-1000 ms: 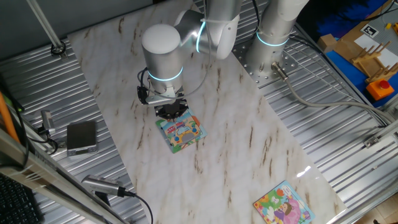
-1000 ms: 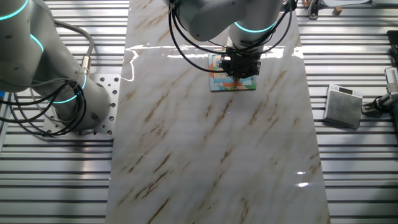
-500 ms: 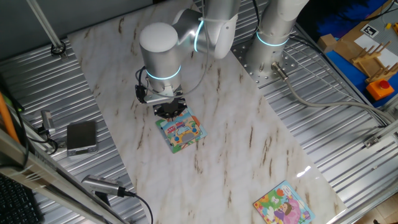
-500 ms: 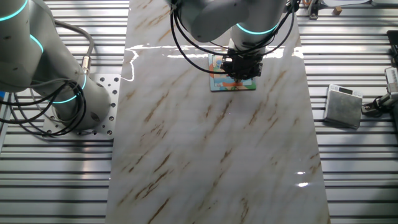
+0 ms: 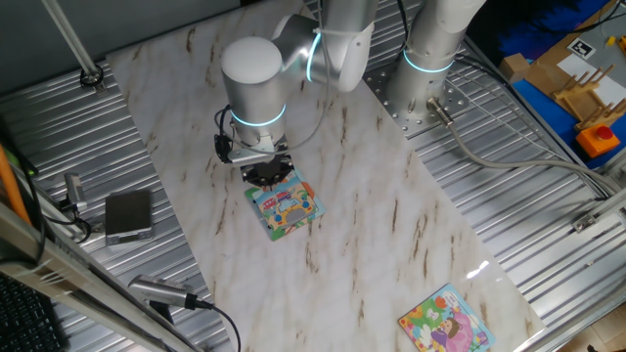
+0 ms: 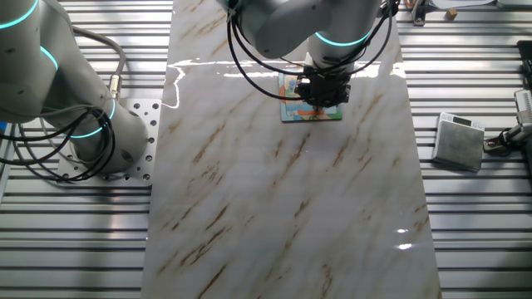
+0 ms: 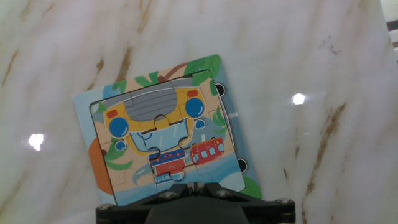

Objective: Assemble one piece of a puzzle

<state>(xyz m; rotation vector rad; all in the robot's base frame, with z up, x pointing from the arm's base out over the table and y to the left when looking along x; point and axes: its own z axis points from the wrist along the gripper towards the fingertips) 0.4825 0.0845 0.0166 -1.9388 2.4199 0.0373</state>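
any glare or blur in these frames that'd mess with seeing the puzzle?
Hand view: sharp, two small glare spots on the marble table, none on the puzzle; the gripper cuts off its lower edge. The other fixed view: a glare band by the puzzle. One fixed view: puzzle small, glare-free.

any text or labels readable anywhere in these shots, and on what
No words or numbers read clearly in any view.
The puzzle: only a cartoon picture, no lettering visible.
The second puzzle near the table edge: too small to tell.
Black-and-white square marker on the cardboard at top right: a pattern, not text.
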